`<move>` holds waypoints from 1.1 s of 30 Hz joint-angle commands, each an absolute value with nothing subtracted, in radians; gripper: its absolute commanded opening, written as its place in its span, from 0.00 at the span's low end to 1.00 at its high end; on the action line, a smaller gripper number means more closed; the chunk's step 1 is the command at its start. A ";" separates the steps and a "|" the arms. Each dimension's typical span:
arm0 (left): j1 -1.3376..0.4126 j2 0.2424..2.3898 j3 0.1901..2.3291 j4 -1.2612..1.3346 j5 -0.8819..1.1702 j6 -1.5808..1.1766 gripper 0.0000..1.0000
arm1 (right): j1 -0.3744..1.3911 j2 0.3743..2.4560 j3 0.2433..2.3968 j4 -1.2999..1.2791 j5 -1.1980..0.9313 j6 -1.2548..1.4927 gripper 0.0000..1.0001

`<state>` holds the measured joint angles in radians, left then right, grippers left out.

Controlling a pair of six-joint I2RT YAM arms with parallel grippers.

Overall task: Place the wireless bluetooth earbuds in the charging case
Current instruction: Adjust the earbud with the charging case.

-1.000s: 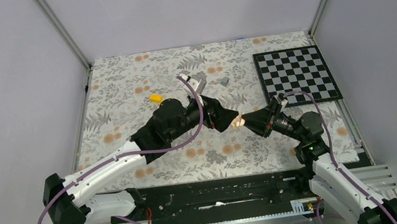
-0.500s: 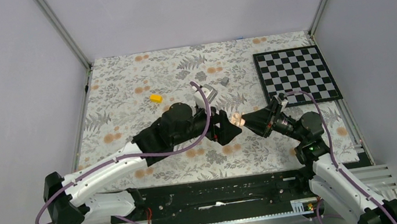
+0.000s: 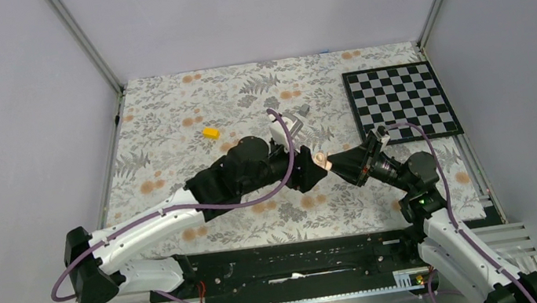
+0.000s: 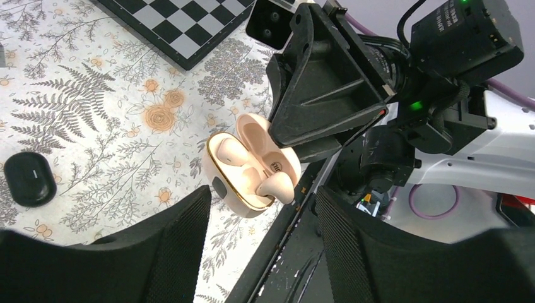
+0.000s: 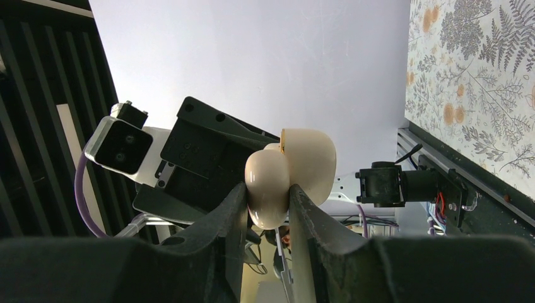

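— Where's the charging case (image 4: pixel 243 189), can you see it from there?

— Yes, the right gripper (image 3: pixel 333 163) has it. Its two fingers are pinched on the lid, one on each side, and it holds the case up over the floral cloth (image 3: pixel 165 118), in the middle between the two arms.

— Open or shut, the case?

— Open. The lid (image 4: pixel 260 134) is swung back against the right gripper's black body, and the hollow side faces the other arm.

— And the earbuds?

— Two cream earbuds, both lying inside the case. One (image 4: pixel 229 151) sits at the far end by the hinge, the other (image 4: pixel 276 185) at the near end by the gold rim. I can't tell whether that near one is pushed fully into its well.

— What about the left gripper (image 3: pixel 311 172)?

— It is pointed straight at the case from the left, nose to nose with the right one. Its fingers stand partly apart, with nothing between them. From its own camera the case shows in the gap, just past the fingertips. Whether a tip touches the case, I can't make out.

— Anything else on the table?

— A black oval pod (image 4: pixel 28 178) lies flat on the cloth, well to the side of the case. Further back are a yellow piece (image 3: pixel 210 133), a small grey block (image 3: pixel 304 108) and the chessboard (image 3: pixel 399 100) at the far right.
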<state>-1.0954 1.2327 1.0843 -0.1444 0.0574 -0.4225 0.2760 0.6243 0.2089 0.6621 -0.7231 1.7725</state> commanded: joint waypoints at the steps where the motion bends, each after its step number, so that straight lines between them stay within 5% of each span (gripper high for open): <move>1: -1.100 1.237 1.127 -0.145 0.030 -0.397 0.62 | 0.282 0.625 0.231 0.679 -0.725 1.757 0.00; 15: -1.100 1.210 1.130 -0.190 -0.026 -0.335 0.52 | 0.282 0.638 0.233 0.680 -0.726 1.751 0.00; 33: -1.100 1.189 1.128 -0.208 -0.132 -0.318 0.53 | 0.283 0.618 0.230 0.670 -0.719 1.753 0.00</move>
